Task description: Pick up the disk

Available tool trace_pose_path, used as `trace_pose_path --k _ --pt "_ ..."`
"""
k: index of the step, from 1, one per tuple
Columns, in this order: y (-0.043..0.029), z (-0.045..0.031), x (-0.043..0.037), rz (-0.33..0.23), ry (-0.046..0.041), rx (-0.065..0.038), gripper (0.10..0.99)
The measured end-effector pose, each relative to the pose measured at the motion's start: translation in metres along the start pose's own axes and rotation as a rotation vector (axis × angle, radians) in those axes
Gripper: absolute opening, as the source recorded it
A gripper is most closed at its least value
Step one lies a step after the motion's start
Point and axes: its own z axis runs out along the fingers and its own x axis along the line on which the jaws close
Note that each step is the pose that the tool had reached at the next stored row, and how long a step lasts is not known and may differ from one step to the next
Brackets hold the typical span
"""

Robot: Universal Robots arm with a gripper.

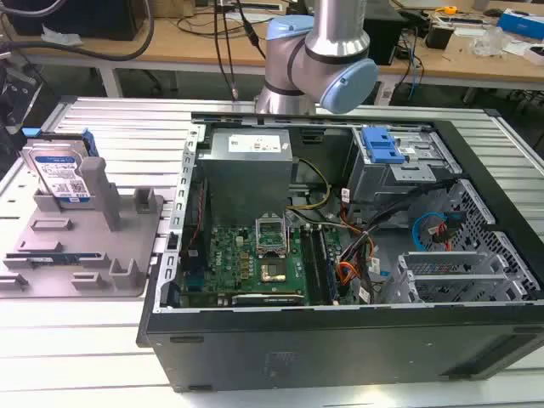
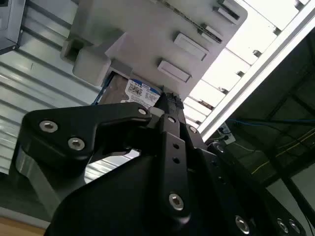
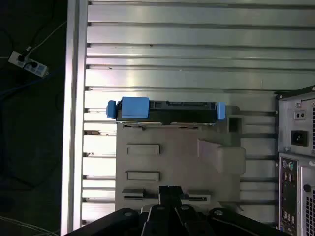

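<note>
The disk (image 1: 58, 174) — flat silver metal, blue plastic rails — stands on edge in the grey fixture (image 1: 93, 255), at nine o'clock in the exterior view. My gripper (image 3: 170, 189) hangs apart from it, fingers together, empty.

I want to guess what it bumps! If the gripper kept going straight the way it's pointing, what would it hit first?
Probably the grey fixture, not the disk. In the first wrist view the gripper points at the fixture's base, with the disk standing beyond. Depth is hard to judge.

Grey fixture (image 1: 85, 246) beside open computer case (image 1: 340, 344)
</note>
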Motion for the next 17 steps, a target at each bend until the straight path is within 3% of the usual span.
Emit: trace_pose_path --k 8,14,17 --pt "0.0000 0.0000 0.0000 -0.002 0.0000 0.000 0.106" --pt "0.0000 0.0002 0.0000 -0.260 0.0099 0.000 0.106" --pt "0.0000 0.0002 0.0000 -0.329 0.0125 0.000 0.114"
